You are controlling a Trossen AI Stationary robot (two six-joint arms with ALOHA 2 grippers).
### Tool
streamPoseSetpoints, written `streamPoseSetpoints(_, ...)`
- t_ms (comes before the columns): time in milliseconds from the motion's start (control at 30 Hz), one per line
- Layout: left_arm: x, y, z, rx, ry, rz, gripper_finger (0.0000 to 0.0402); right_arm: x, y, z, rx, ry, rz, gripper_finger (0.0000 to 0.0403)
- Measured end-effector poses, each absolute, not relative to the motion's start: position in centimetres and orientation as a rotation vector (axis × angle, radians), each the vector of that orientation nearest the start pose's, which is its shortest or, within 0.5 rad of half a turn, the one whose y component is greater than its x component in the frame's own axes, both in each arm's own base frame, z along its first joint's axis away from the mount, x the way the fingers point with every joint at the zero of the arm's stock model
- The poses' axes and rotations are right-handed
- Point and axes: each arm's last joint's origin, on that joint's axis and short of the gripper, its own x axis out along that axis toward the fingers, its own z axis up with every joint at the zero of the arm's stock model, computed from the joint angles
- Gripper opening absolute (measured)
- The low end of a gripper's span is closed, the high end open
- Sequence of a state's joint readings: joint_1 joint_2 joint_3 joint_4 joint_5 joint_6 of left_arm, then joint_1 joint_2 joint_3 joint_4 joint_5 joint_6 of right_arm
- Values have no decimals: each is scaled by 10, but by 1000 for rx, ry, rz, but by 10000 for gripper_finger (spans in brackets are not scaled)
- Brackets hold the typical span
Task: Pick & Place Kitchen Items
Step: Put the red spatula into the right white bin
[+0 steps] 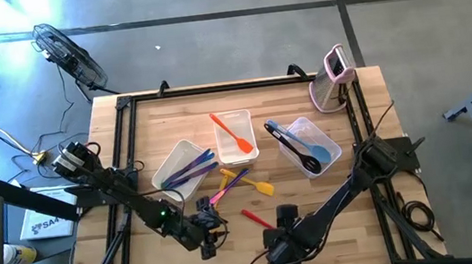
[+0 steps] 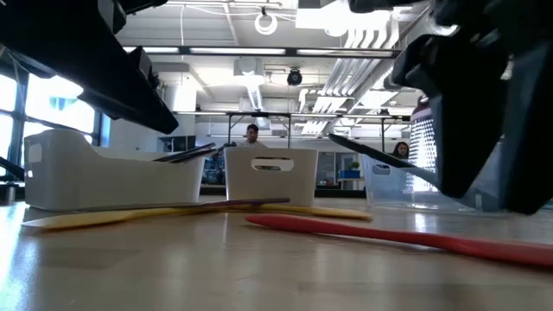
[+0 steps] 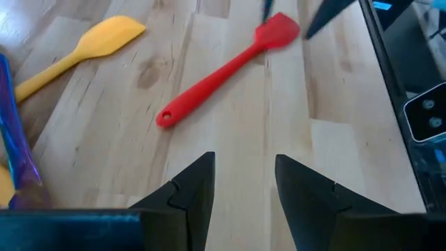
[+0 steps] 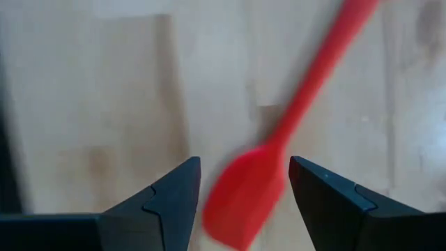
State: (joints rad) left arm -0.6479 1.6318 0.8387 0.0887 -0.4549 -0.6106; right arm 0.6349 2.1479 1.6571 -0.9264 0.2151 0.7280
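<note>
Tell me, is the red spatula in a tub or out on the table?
Out: the red spatula lies flat on the bare wooden table, outside any tub.

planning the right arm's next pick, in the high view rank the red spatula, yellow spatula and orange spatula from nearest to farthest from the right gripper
1. red spatula, just ahead of the right gripper, near edge.
2. yellow spatula, mid-table.
3. orange spatula, in the middle tub, far side.

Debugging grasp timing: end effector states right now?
Left end effector: open, empty, short of the red spatula.
Right end effector: open, straddling its blade, not gripping.
</note>
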Motion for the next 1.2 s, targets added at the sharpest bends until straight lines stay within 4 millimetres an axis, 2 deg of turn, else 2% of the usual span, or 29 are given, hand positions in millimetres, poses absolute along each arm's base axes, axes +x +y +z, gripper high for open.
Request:
streamPoseSetpoints(267,265,-186,175,-237,628,-31,148,349,245,144,7,1355,-178,215)
streamPoseSetpoints(500,265,-186,175,-240,641,-48,148,348,241,139,46,1389,-250,215)
streamPoseSetpoints(633,265,-187,175,-245,647,-62,148,348,233,130,130,1427,-316,215)
streamPoseSetpoints(833,264,-188,175,-257,665,-100,148,341,222,109,309,1491,-318,215)
streamPoseSetpoints(967,264,-188,175,-261,671,-111,148,339,224,107,325,1480,-300,213)
streamPoseSetpoints(1067,264,-188,175,-261,671,-111,148,340,224,106,340,1485,-299,190)
streamPoseSetpoints(1200,264,-188,175,-263,667,-112,148,340,224,106,347,1494,-301,129)
